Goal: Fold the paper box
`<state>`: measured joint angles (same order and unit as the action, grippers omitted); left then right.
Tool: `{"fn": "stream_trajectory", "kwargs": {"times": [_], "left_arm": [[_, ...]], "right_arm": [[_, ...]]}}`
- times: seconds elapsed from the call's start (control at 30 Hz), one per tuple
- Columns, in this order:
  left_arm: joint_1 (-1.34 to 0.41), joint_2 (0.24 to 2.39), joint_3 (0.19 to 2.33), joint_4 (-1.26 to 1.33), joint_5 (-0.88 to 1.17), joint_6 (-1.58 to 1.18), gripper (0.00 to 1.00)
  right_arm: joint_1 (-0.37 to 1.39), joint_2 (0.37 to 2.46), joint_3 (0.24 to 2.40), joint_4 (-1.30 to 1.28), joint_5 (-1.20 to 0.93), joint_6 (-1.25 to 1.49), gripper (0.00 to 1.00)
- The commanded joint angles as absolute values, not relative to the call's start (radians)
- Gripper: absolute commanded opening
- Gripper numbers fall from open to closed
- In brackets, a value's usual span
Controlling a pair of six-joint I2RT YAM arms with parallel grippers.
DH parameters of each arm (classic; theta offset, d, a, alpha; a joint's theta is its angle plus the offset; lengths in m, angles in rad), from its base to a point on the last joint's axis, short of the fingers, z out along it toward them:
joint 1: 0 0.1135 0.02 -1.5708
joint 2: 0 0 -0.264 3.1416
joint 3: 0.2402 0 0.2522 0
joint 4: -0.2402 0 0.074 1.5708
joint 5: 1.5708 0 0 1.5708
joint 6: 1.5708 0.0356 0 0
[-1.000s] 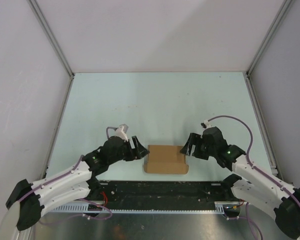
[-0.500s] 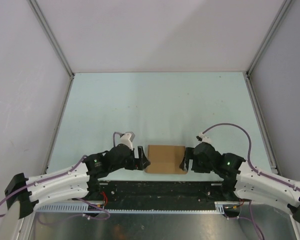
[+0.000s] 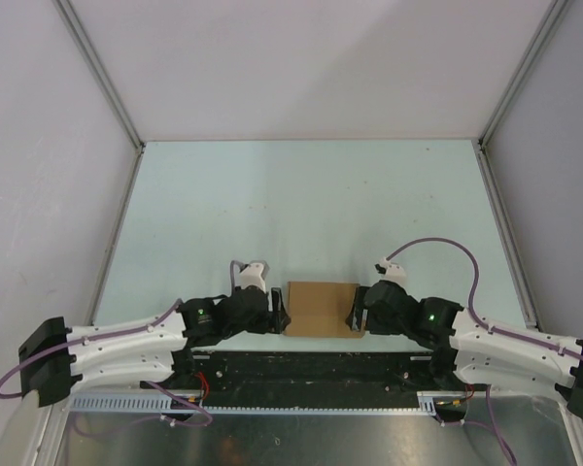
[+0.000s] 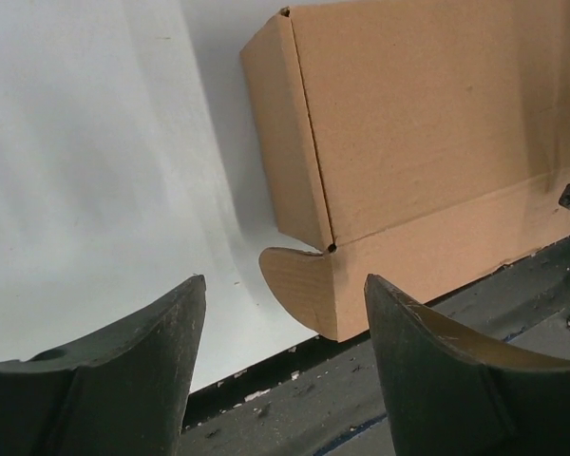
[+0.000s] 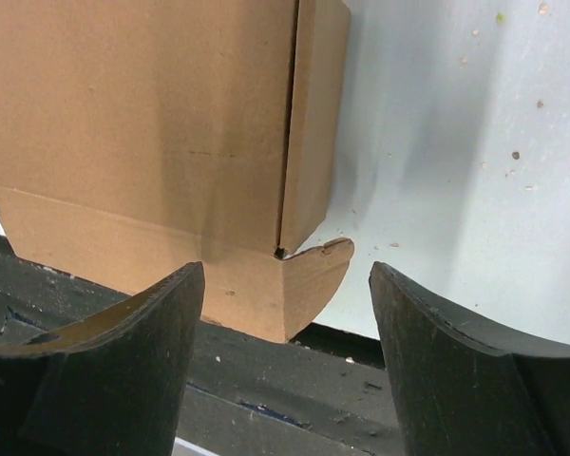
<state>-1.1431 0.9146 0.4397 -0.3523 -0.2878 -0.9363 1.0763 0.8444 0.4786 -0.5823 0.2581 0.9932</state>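
- top external: plain brown paper box lies at the table's near edge, long axis left-to-right.
- left gripper gapes at its left end, gripping nothing.
- right gripper gapes at its right end, equally empty.

White walls stand around the pale counter. A black strip runs along its near edge. Some small specks lie on the counter.

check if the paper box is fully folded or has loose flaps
Partly folded: the paper box has side walls raised, but a rounded tab sticks out loose at each near corner.
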Motion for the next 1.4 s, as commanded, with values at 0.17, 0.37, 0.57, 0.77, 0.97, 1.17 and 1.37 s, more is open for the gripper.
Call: {"fn": "stream_trajectory", "kwargs": {"times": [0.17, 0.37, 0.57, 0.77, 0.97, 1.17, 1.37], "left_arm": [[-1.158, 0.954, 0.497, -0.265, -0.294, -0.985, 0.70], [-1.160, 0.992, 0.492, -0.233, -0.278, -0.989, 0.70], [-1.161, 1.008, 0.486, -0.215, -0.262, -0.992, 0.67], [-1.163, 0.999, 0.482, -0.204, -0.255, -0.992, 0.65], [-1.166, 1.060, 0.482, -0.195, -0.247, -0.988, 0.65], [-1.169, 1.078, 0.491, -0.187, -0.267, -0.977, 0.65], [-1.169, 1.086, 0.502, -0.187, -0.281, -0.976, 0.65]], "right_arm": [[1.083, 0.861, 0.512, -0.529, 0.307, 0.999, 0.69], [1.081, 0.897, 0.508, -0.497, 0.281, 0.991, 0.66], [1.085, 0.897, 0.509, -0.499, 0.276, 0.992, 0.62], [1.083, 0.879, 0.509, -0.517, 0.272, 0.997, 0.63], [1.083, 0.873, 0.508, -0.531, 0.270, 0.994, 0.68], [1.085, 0.879, 0.508, -0.531, 0.268, 0.991, 0.71], [1.085, 0.874, 0.505, -0.526, 0.265, 0.991, 0.71]]}}
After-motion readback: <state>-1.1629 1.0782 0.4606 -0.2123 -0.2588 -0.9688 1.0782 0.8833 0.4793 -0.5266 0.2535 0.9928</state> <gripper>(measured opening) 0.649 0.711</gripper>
